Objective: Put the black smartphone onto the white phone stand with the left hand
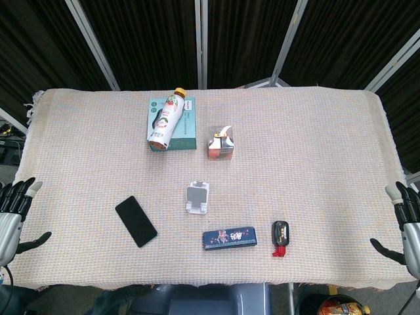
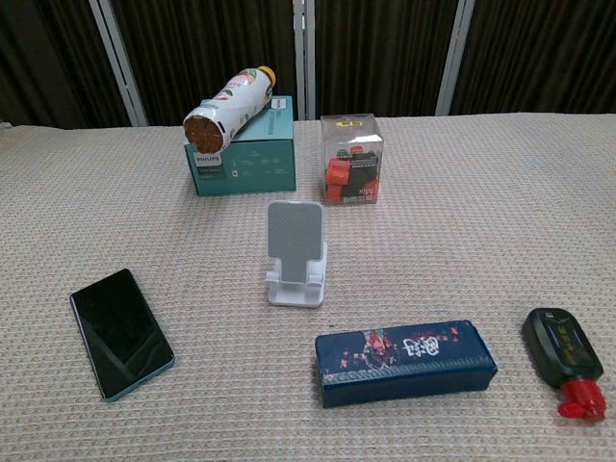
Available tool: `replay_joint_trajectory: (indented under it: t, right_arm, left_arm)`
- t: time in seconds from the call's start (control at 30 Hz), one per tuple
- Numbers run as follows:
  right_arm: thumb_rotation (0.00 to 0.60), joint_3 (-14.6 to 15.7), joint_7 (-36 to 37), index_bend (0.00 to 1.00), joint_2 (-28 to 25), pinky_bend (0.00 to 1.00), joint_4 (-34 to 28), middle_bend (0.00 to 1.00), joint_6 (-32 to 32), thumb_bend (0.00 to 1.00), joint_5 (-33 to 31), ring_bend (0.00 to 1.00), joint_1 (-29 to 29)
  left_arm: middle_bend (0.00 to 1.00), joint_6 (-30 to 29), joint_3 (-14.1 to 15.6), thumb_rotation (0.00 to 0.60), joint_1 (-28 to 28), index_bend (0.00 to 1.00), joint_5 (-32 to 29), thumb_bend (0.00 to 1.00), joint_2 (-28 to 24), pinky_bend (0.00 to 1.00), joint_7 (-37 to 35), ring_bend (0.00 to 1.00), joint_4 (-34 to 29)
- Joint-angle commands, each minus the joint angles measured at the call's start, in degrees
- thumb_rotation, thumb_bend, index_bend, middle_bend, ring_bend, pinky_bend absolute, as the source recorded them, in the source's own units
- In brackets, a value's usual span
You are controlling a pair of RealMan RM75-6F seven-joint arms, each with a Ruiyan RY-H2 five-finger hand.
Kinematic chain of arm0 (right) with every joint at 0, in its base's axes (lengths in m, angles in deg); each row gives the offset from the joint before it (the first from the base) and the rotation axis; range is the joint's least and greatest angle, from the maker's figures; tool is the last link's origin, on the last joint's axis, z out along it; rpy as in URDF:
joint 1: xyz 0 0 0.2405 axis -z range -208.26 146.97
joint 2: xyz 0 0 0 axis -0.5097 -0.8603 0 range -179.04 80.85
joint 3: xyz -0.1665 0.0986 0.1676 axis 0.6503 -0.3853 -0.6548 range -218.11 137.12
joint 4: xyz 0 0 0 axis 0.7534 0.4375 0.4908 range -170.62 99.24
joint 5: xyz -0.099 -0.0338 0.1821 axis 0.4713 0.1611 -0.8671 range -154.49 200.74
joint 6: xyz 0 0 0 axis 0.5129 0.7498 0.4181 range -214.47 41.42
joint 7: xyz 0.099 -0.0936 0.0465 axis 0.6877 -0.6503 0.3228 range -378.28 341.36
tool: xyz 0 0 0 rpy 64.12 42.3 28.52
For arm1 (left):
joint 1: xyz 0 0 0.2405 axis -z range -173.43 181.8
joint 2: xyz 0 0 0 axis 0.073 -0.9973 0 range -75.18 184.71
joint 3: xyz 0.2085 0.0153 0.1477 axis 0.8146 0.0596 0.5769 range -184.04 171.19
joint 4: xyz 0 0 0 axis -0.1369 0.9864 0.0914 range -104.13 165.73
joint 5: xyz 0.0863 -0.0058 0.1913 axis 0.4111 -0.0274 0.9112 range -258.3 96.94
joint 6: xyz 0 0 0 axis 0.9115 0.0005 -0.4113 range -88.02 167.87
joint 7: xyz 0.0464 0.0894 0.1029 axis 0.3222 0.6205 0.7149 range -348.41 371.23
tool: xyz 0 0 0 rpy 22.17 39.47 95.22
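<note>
The left hand (image 1: 14, 210) and right hand (image 1: 410, 220) hovered empty with fingers spread at the table's (image 1: 315, 164) near corners, well apart from the phone (image 1: 136, 220) and stand (image 1: 197, 197).

black smartphone (image 2: 120, 332), white phone stand (image 2: 297, 255), teal box (image 2: 245, 154), beige woven tablecloth (image 2: 481, 212)

phone (image 1: 136, 221) flat, front left of stand (image 1: 197, 197), apart | stand mid-table (image 1: 315, 144), upright | case (image 1: 228, 238) in front of stand | small black bottle right of case | bottle (image 1: 165, 119) lying on box (image 1: 187, 130), behind stand | cube (image 1: 222, 142) right of box | hands (image 1: 13, 210) (image 1: 410, 220) at left and right edges
</note>
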Motion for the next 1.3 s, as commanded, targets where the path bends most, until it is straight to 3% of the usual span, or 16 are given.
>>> replay_joint_trajectory:
  t: [0.03, 0.33, 0.67, 0.83, 0.97, 1.3]
  right_arm:
    - [0.6, 0.16, 0.35, 0.0, -0.22, 0.0, 0.15, 0.0, -0.07, 0.0, 0.35, 0.0, -0.03]
    - [0.6, -0.03, 0.6, 0.0, -0.2, 0.0, -0.31, 0.0, -0.79, 0.0, -0.4, 0.0, -0.37]
    - [0.6, -0.93, -0.29, 0.0, 0.62, 0.0, -0.24, 0.0, -3.99, 0.0, -4.76, 0.0, -1.75]
    - [0.6, -1.39, -1.4, 0.0, 1.02, 0.0, -0.46, 0.0, -5.31, 0.0, -7.02, 0.0, -2.35]
    - [0.6, -1.59, -2.19, 0.0, 1.0, 0.0, -0.68, 0.0, -6.39, 0.0, -8.84, 0.0, -2.68]
    - [0.6, -2.35, -2.35, 0.0, 0.94, 0.0, -0.09, 0.0, -6.51, 0.0, -11.94, 0.0, -2.58]
  left_arm:
    - [0.0, 0.01, 0.0, 0.6, 0.02, 0.0, 0.02, 0.0, 0.0, 0.0, 0.03, 0.0, -0.01]
    - [0.0, 4.65, 0.44, 0.6, 2.3, 0.0, -0.2, 0.0, 1.77, 0.0, 1.17, 0.0, 2.19]
    - [0.0, 24.51, -1.39, 0.6, 17.96, 0.0, 5.26, 0.0, 11.62, 0.0, 4.16, 0.0, 13.72]
    - [0.0, 31.77, -1.32, 0.6, 24.94, 0.04, 9.16, 0.0, 16.22, 0.11, 6.89, 0.03, 18.65]
    - [0.03, 34.09, 0.3, 0.6, 28.75, 0.14, 13.27, 0.0, 18.18, 0.16, 3.96, 0.09, 22.23]
    - [0.06, 33.91, 5.71, 0.6, 33.26, 0.15, 20.01, 0.0, 22.36, 0.18, -3.78, 0.12, 30.95]
